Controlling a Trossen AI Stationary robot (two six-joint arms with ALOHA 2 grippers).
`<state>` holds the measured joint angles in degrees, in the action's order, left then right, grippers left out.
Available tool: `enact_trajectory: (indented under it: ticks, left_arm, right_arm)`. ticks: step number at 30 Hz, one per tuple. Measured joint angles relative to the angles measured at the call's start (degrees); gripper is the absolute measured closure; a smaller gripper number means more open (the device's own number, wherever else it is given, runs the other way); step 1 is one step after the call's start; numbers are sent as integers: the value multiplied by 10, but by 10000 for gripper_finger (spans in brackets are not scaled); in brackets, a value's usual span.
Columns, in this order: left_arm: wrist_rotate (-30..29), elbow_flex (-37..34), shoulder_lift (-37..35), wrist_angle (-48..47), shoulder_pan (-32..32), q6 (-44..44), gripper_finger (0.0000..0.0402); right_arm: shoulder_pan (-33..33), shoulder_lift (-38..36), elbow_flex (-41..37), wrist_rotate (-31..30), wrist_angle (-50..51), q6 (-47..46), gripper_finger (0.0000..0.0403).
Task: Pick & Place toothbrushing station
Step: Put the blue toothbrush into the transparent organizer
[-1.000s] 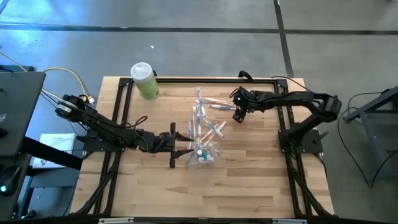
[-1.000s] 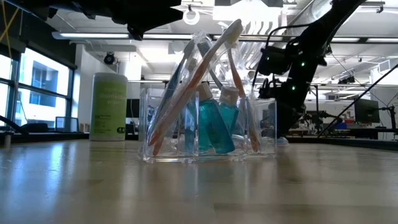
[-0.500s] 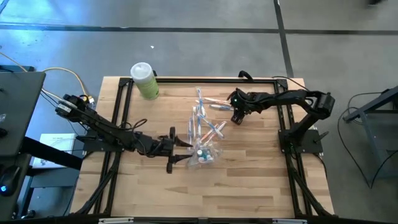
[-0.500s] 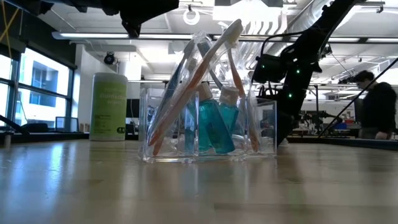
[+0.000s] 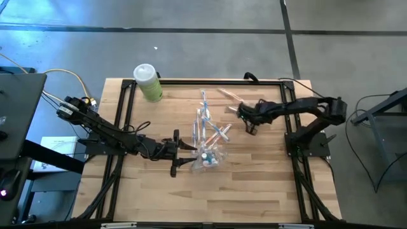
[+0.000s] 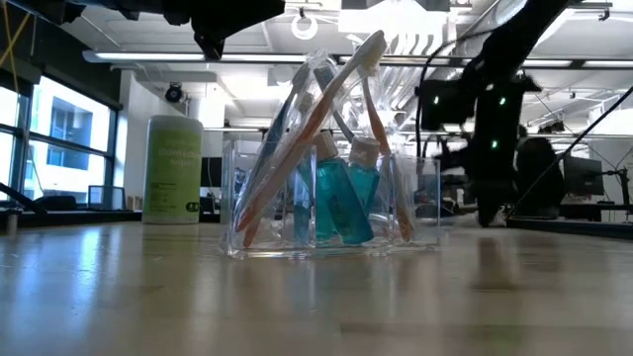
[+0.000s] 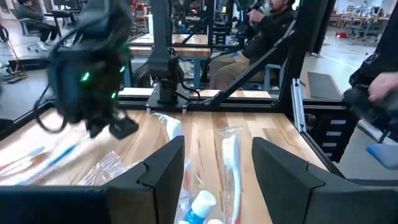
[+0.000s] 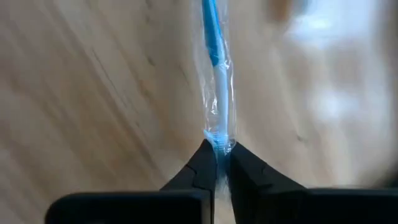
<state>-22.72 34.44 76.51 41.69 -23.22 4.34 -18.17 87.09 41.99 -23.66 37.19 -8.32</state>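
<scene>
Overhead, we are seeing the right gripper near the holder, its catch hidden. Level, toothbrushes are leaning inside. Its wrist shows fingers pinching a wrapped blue toothbrush. The left gripper is gaping beside the holder.

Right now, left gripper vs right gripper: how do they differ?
The left gripper has its fingers spread and holds nothing; the right gripper is pinched shut on the wrapped blue toothbrush. The left gripper sits beside the clear holder at mid-table; the right gripper is just right of the middle, apart from the clear holder. Both are dark two-finger grippers over the wooden table.
</scene>
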Motion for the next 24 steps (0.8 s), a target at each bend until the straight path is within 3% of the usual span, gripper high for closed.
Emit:
enact_trajectory:
  ticks: [8, 13, 19, 24]
  left_arm:
    - [0, 0, 0, -6, 0, 2, 219]
    - [-1, 0, 0, -6, -6, 19, 219]
    - [-1, 0, 0, -6, -8, 57, 219]
    - [0, 0, 0, -6, -10, 60, 219]
  right_arm:
    - [203, -121, 63, -83, 223, -159, 390]
    - [362, -140, 134, -120, 362, -232, 390]
    - [506, -107, 199, -204, 428, -181, 390]
    - [557, -44, 243, -324, 431, -88, 389]
